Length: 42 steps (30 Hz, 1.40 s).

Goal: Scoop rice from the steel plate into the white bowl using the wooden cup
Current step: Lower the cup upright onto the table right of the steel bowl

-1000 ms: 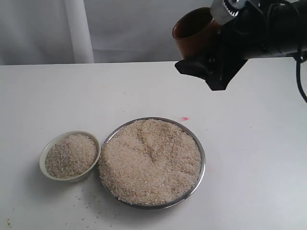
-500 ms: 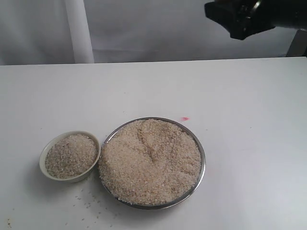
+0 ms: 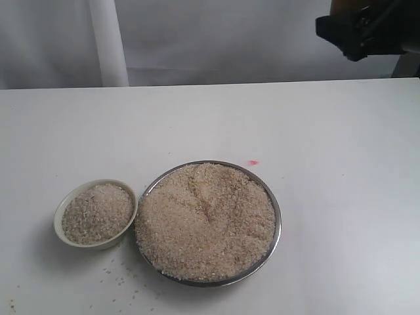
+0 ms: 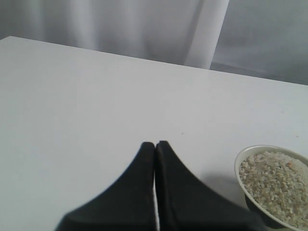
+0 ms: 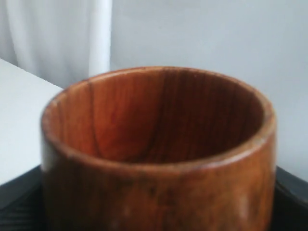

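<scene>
The steel plate [image 3: 278, 223] sits near the table's front, heaped with rice [image 3: 207, 220]. Touching its left side, the white bowl [image 3: 60, 220] is filled with rice [image 3: 97, 213]; the left wrist view also shows this bowl [image 4: 239, 161]. High at the far right, my right gripper [image 3: 367, 29] is shut on the wooden cup [image 5: 159, 144], whose inside looks bare. Only a sliver of the cup [image 3: 344, 5] shows in the exterior view. Black fingers [image 5: 19, 199] flank the cup's sides. My left gripper [image 4: 155, 143] is shut on nothing, low over bare table beside the bowl.
Stray grains [image 3: 121, 279] lie on the table in front of the bowl. A small pink mark [image 3: 253, 162] sits just behind the plate. A white upright post [image 3: 108, 42] and a pale curtain stand behind the table's back edge.
My right gripper has carried the cup up and to the right, from over the table's back edge to the top right corner. The plate, bowl and rice have not moved.
</scene>
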Each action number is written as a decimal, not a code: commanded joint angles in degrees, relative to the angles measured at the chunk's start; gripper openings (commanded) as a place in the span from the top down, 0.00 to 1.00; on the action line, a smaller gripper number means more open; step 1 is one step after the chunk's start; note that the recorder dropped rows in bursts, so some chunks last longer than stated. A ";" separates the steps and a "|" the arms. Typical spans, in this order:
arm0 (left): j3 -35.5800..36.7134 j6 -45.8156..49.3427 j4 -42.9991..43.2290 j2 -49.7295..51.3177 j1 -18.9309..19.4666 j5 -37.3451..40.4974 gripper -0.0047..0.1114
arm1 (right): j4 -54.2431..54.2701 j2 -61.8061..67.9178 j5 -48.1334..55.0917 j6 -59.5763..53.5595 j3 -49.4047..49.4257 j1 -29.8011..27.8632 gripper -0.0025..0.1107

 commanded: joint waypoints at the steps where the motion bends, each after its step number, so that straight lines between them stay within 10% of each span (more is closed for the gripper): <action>1: -0.20 -0.08 -0.33 -0.13 -0.14 -0.36 0.96 | -9.10 0.00 -1.49 12.12 -4.26 -2.44 0.98; 17: -0.20 -0.08 -0.33 -0.13 -0.14 -0.36 0.96 | -39.98 -1.81 -17.78 42.30 -4.87 -3.08 0.98; 26: -0.20 -0.08 -0.33 -0.13 -0.14 -0.36 0.96 | -81.13 -2.08 -29.90 81.89 -4.76 2.08 0.98; 42: -0.20 -0.08 -0.33 -0.13 -0.14 -0.36 0.96 | -82.87 5.96 -47.23 91.86 0.39 7.25 0.98</action>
